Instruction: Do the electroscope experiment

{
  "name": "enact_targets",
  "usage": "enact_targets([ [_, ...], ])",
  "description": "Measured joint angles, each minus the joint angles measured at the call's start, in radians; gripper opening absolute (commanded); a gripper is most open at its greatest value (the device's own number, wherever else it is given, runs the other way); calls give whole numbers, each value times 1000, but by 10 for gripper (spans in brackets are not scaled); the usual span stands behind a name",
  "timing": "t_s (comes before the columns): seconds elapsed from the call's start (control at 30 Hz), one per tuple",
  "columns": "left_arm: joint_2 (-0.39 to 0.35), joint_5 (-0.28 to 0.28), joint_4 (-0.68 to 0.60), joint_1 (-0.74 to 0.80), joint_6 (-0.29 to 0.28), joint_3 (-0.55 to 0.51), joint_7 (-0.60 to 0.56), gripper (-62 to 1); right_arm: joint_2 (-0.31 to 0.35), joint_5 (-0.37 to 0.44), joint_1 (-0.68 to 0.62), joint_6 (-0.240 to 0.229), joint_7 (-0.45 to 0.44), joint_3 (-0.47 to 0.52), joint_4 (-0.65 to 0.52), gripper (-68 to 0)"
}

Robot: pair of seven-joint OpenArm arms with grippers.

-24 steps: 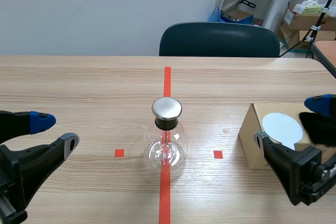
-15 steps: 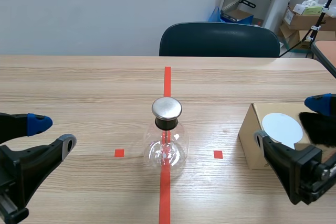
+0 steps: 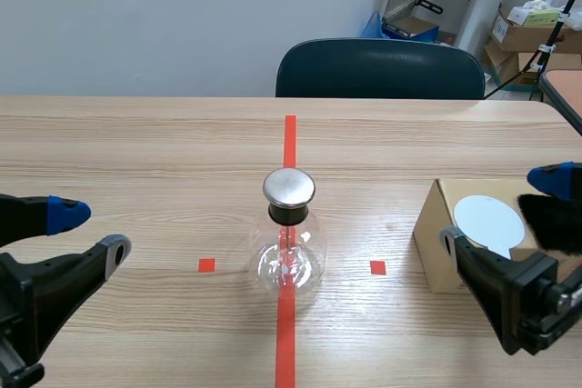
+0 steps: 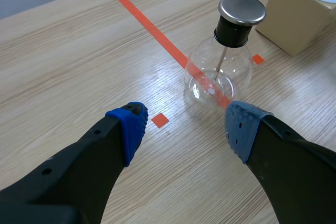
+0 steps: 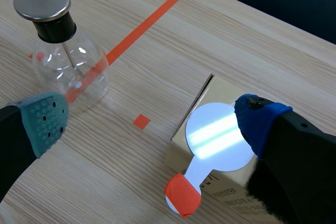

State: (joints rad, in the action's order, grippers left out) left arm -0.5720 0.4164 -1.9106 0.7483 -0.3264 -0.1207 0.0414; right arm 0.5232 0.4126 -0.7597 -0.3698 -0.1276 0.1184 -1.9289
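The electroscope (image 3: 288, 235) is a round glass flask with a black neck and a flat metal cap, standing on the red tape line at mid-table; it also shows ahead of the left gripper (image 4: 224, 59) and beside the right one (image 5: 60, 48). A white disc paddle (image 5: 212, 142) with an orange-red handle end lies on top of a cardboard box (image 3: 450, 247) at the right. My left gripper (image 3: 86, 229) is open, low at the left, well short of the flask. My right gripper (image 3: 505, 211) is open over the box, the paddle (image 3: 489, 223) between and below its fingers.
A dark chair back (image 3: 380, 68) stands behind the far table edge. Small red tape squares (image 3: 206, 264) flank the flask. Boxes and equipment (image 3: 527, 29) sit in the room's back right corner. Bare wood lies around the flask.
The left gripper has drawn back a little toward the left edge. The right arm, flask and paddle have not moved.
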Motion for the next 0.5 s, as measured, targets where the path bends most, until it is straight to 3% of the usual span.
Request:
enact_targets([
  [0.17,-58,0,0,0,-7,0,-1,-264,0,-2,0,0,-5,0,0,4],
  [0.27,-94,0,0,0,-20,5,-17,-264,0,-65,0,-21,-8,0,0,4],
  [0.37,-137,0,0,0,-24,41,-47,-264,0,-215,-15,-27,-59,0,-7,4],
  [0.5,-185,0,0,0,-26,95,-76,-264,0,-523,-121,-19,-171,0,-88,4],
])
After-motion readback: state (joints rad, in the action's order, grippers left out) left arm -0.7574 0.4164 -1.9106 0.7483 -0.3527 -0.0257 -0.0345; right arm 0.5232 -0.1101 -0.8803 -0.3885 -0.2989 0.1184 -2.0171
